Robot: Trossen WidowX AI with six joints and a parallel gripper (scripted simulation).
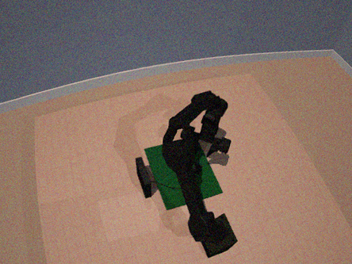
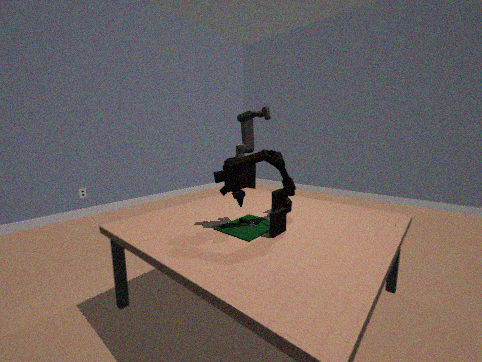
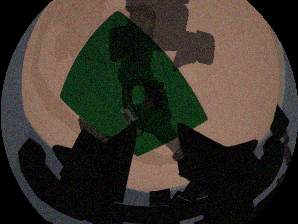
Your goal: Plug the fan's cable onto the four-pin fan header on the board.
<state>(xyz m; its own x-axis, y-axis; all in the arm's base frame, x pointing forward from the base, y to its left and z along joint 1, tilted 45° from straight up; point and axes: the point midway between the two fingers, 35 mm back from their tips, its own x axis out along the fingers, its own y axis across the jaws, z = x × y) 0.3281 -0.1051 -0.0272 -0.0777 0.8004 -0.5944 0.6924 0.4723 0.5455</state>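
The green board (image 1: 211,186) (image 2: 245,233) (image 3: 82,90) lies flat on the table, partly covered by the arm and its shadow. The fan (image 1: 142,177) is a dark slab standing beside the board's left edge in the top view; a thin dark cable (image 1: 165,184) runs from it over the board. A small pale part (image 3: 129,114) shows on the board in the wrist view; whether it is plug or header I cannot tell. My gripper (image 2: 241,204) (image 3: 157,127) points down above the board, fingers apart with nothing between them. The arm hides it in the top view.
The arm's base (image 1: 221,238) (image 2: 278,220) stands close to the board on the table (image 1: 78,161) (image 2: 325,250). A second, grey arm (image 2: 247,131) shows behind my arm in the exterior view. My arm's shadow falls across the board.
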